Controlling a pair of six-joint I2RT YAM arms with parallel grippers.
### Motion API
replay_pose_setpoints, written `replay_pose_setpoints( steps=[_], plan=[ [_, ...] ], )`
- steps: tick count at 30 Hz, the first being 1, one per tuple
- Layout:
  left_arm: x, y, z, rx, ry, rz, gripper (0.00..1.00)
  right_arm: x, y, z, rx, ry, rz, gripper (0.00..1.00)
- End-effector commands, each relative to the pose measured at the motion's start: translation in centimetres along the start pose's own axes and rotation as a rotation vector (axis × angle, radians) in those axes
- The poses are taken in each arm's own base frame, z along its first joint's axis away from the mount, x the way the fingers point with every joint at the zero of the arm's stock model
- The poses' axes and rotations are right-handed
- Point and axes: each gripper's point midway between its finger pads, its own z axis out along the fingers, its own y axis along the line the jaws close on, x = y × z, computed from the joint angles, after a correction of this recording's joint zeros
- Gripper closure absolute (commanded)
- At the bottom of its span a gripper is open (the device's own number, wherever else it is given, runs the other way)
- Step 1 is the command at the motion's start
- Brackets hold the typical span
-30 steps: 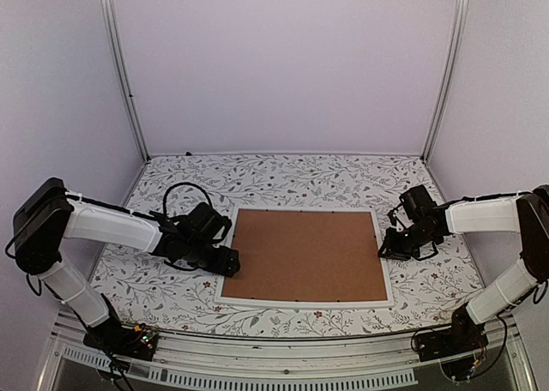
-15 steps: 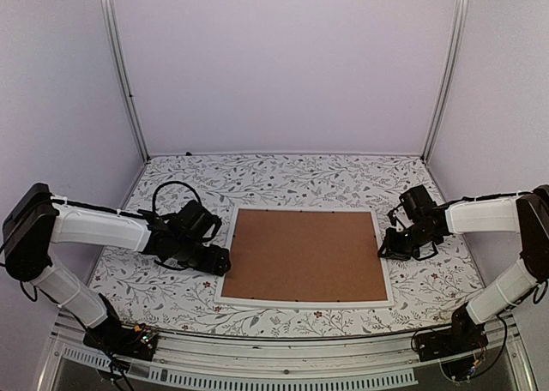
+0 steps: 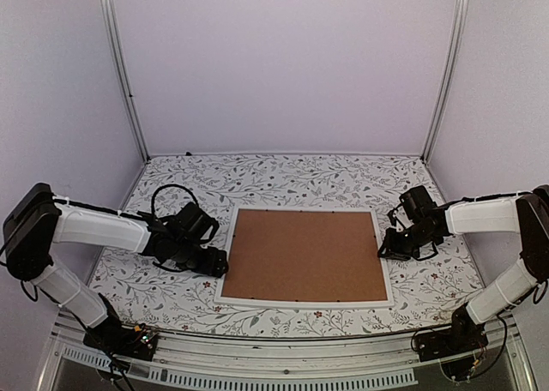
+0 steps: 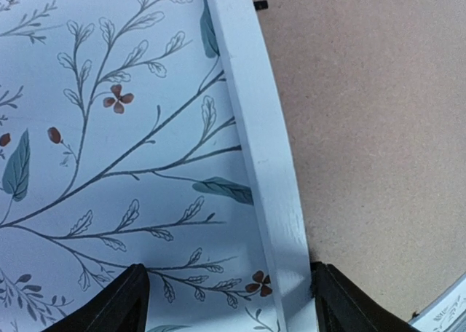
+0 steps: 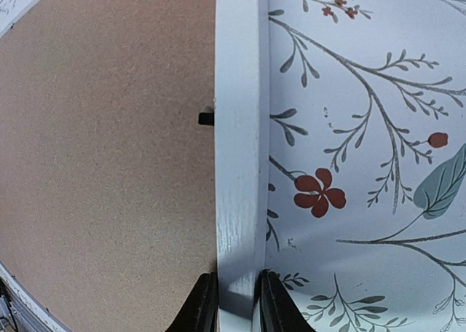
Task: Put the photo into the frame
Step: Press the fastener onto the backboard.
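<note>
One frame (image 3: 300, 302), one brown backing board (image 3: 304, 254) (lying inside it).

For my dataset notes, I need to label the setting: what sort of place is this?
Probably a lab robot-recording cell, not a home: a left arm and right arm mounted at the near edge, plain walls joined by aluminium posts, and a floral cloth as work surface.

The left arm of white rounded tubes (image 3: 94, 228) and the same right arm (image 3: 485, 213) have black joints. A thin black cable loop (image 3: 170, 187) stands near the black left gripper (image 3: 216, 265).
</note>
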Motion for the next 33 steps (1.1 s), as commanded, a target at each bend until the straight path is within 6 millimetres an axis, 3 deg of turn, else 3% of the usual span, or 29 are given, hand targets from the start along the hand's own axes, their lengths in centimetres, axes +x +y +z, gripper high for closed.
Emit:
replay_pose_setpoints(
  steps=[1, 27, 33],
  plan=[
    [1.0, 0.4, 1.1, -0.002, 0.039, -0.008, 0.2, 2.1, -1.0, 1.0, 0.03, 0.064, 0.003, 0.78],
    [2.9, 1.7, 2.5, -0.122, 0.104, 0.048, 0.2, 2.5, -1.3, 1.3, 0.035, 0.073, 0.006, 0.79],
    [1.4, 1.1, 1.4, -0.109, 0.054, 0.044, 0.2, 2.5, -1.3, 1.3, 0.034, 0.074, 0.007, 0.78]
  ],
)
